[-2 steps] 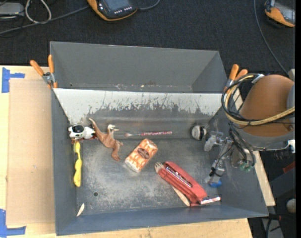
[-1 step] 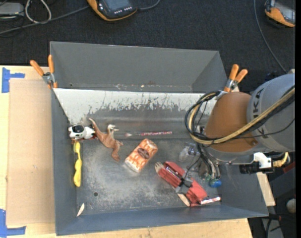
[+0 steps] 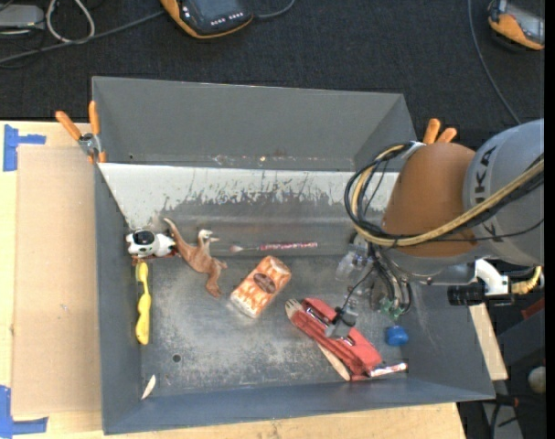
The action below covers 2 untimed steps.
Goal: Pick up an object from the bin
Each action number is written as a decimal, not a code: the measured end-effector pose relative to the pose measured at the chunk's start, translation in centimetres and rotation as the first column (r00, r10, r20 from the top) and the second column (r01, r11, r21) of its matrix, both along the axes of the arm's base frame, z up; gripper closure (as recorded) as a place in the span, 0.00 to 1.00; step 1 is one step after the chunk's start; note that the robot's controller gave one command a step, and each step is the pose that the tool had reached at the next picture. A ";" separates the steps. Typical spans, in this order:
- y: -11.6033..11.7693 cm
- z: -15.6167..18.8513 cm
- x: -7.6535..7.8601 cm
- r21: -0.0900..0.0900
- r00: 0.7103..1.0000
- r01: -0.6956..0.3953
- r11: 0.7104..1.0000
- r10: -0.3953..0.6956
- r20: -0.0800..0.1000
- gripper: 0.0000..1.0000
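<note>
Grey bin (image 3: 259, 144): tool (image 3: 346, 316) low over red object (image 3: 350, 346), open or closed unclear.

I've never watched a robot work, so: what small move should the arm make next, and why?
Probably a short drop straight down. The gripper is over the upper end of the red tool in the lower right of the bin, nearer than the blue ball or the orange packet, so that looks the easiest pick.
</note>
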<state>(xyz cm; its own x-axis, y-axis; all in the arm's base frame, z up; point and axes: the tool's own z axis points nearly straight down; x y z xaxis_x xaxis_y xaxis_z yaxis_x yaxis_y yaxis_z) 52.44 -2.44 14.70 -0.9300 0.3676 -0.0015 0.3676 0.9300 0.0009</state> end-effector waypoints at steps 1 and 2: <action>1.5 -5.3 -1.9 0.001 0.996 0.088 0.996 -0.088 -0.005 0.00; 3.9 -4.4 -2.9 -0.003 1.000 0.023 1.000 -0.023 0.013 1.00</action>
<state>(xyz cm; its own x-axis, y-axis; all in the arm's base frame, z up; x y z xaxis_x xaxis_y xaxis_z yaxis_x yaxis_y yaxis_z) 49.50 1.43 10.33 -0.9214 0.3885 -0.0145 0.3885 0.9215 0.0027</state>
